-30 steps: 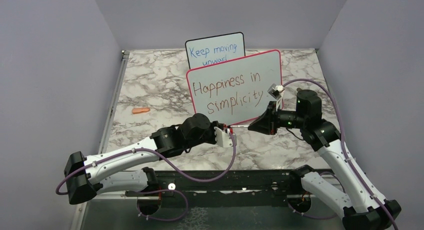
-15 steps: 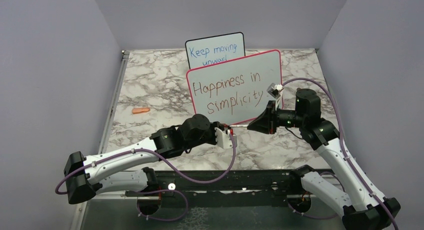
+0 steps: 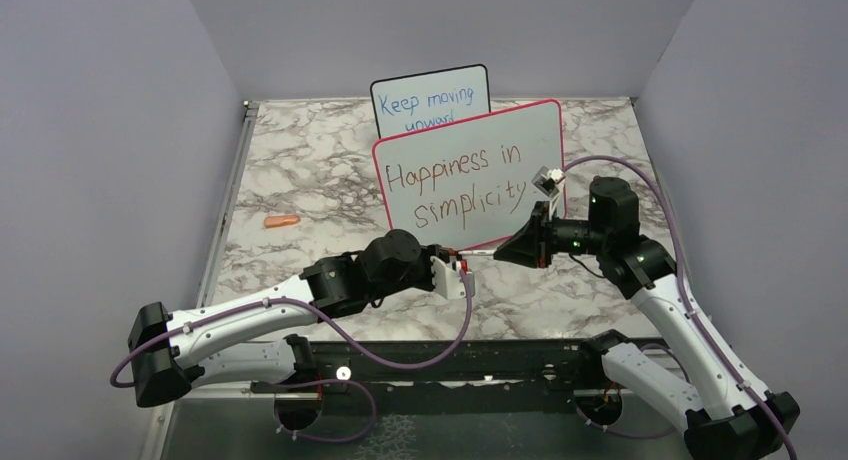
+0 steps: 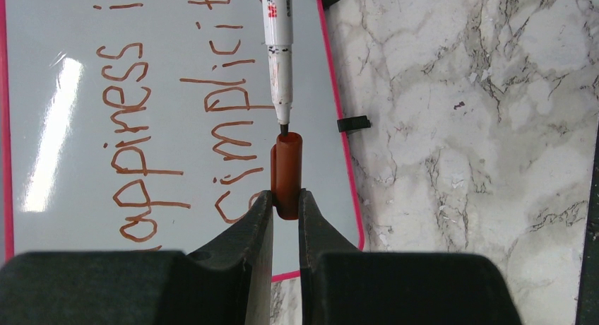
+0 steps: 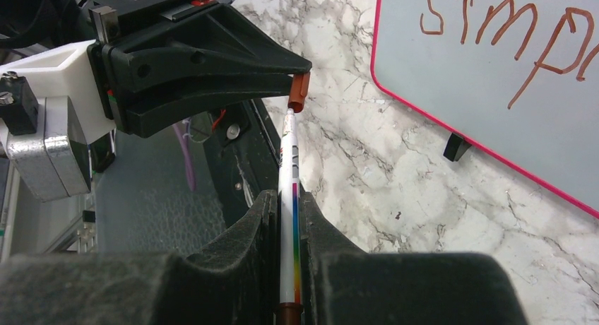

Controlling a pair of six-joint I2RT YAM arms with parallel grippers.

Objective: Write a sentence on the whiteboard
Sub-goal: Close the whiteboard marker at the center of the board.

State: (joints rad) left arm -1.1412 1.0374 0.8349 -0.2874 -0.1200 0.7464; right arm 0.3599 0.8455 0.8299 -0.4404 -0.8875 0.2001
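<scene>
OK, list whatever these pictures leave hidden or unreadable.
- Top view: second line on the black-framed board, covered by the whiteboard.
- Top view: small orange object at the left, too small to identify.
- Left wrist view: whether the marker tip is inside the brown cap; the cap's rim hides it.
- Right wrist view: most of the sentence, cut off by the picture's edges.

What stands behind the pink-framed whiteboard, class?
A smaller black-framed board reading "Keep moving" in blue. The whiteboard hides its lower part, cutting through the second line.
</scene>
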